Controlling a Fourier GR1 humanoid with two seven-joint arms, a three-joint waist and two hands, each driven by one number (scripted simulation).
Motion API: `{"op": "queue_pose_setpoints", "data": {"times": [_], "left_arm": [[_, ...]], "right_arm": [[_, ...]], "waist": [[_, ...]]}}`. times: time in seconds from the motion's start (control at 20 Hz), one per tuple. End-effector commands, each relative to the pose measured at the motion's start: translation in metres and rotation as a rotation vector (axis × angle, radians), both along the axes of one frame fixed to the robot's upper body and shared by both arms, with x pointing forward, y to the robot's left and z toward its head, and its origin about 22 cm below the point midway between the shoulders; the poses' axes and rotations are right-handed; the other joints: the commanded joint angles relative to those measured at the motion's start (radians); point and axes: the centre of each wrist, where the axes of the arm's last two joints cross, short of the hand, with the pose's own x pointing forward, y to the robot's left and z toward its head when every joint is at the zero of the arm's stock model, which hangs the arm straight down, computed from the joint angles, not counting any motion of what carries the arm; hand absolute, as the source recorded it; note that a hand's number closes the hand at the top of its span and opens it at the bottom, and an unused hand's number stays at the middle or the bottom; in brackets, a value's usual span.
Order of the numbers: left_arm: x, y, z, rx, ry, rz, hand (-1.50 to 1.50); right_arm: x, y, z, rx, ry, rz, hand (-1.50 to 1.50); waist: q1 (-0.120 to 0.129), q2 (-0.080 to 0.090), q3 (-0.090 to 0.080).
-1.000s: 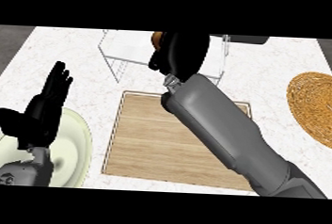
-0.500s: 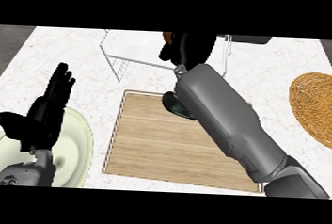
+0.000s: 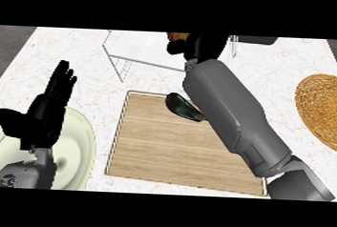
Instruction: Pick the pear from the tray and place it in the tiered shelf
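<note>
Over the tiered shelf, right hand seemingly curls round the pear; left hand rests open.

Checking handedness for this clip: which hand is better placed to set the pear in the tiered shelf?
The right. The right hand is already over the tiered shelf, fingers curled on a brownish thing that looks like the pear. The left hand rests open above the pale plate, far from the shelf.

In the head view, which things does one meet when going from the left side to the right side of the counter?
Left hand, open and resting → pale plate → wooden tray → right hand at the tiered shelf → woven mat.
</note>
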Motion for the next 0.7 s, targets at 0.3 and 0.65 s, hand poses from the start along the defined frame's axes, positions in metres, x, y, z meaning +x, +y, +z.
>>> {"op": "queue_pose_setpoints", "data": {"times": [0.3, 0.65], "left_arm": [[0.003, 0.003, 0.003, 0.005, 0.005, 0.007, 0.00], [-0.010, 0.022, -0.004, 0.016, 0.036, 0.053, 0.00]], "right_arm": [[0.004, 0.006, 0.011, 0.136, -0.165, 0.042, -1.50], [0.003, 0.011, 0.037, 0.250, -0.269, 0.005, -1.50]], "waist": [[0.000, -0.001, 0.000], [-0.056, -0.021, 0.000]]}}
